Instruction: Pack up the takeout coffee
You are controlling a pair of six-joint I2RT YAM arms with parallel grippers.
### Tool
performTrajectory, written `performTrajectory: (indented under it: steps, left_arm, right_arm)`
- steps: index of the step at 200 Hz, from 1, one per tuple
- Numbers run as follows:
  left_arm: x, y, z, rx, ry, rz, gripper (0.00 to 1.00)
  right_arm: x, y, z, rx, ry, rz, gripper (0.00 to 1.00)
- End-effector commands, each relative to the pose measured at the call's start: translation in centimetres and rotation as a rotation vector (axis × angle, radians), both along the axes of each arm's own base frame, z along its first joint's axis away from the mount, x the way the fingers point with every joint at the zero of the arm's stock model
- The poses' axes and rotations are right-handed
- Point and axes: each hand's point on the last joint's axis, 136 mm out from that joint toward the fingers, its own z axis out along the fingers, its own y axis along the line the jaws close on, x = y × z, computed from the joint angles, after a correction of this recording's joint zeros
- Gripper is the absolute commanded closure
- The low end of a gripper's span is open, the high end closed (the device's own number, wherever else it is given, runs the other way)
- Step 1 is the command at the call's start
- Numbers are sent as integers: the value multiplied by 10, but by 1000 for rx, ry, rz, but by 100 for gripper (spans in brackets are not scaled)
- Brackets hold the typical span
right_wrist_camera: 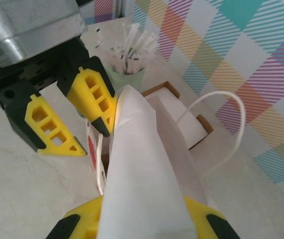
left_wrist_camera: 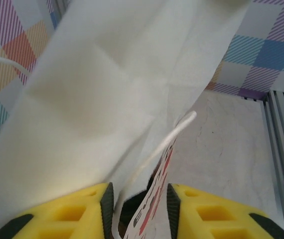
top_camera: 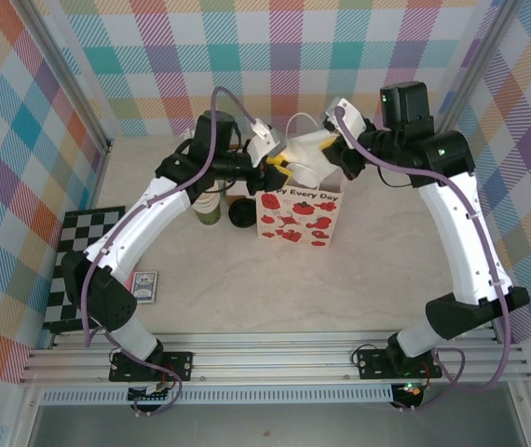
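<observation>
White paper bag (top_camera: 298,212) pinched by right gripper (right_wrist_camera: 142,206); left gripper (left_wrist_camera: 137,199) narrowly parted astride its front edge. Open cup (top_camera: 240,215) stands upright just left of bag, nearer left arm.

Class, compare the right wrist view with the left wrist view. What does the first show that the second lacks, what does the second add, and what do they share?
Right wrist view: the left gripper, its yellow fingers apart at the bag's rim; a pale green cup holding white sticks; a wooden box with a white stack in it.
Left wrist view: ribbed metal rails beside the tabletop.
Shared: the white paper bag, its cord handle, the pale tabletop and the checked wall.
</observation>
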Motion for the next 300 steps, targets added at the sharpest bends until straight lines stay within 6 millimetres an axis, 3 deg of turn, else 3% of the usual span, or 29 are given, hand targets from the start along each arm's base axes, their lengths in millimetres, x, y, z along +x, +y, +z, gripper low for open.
performTrajectory:
  steps: [1,28,41,70,88,99,125,155,183,234,300]
  left_arm:
    - [-19,-7,11,-25,-15,-72,71]
    - [-20,-7,9,-21,-25,-80,81]
    - [-22,-6,12,-19,-29,-82,82]
    - [-28,-5,15,-29,-28,-94,86]
    - [-33,-5,17,-31,-27,-98,92]
    - [-38,-5,19,-28,-25,-95,100]
    - [-49,-3,20,-27,-21,-83,100]
    - [-62,0,16,-13,-35,-109,100]
    - [-75,7,19,-2,-66,-138,100]
    - [-82,11,8,36,-62,-163,100]
    - [-99,18,-6,59,-86,-228,100]
  right_arm:
    - [-11,10,-20,-14,89,99,100]
    - [5,7,-32,-64,98,54,100]
    - [15,4,-33,-85,96,17,100]
    - [39,-7,-22,-97,52,-109,100]
    - [35,-3,-7,-57,32,-93,100]
    - [31,-1,-4,-51,31,-72,100]
    - [3,18,-24,-43,123,114,100]
    - [4,25,-37,-54,164,147,100]
    - [-14,34,-44,-38,248,226,100]
    - [-35,38,-61,-74,363,242,100]
    - [-38,70,-87,-70,495,267,100]
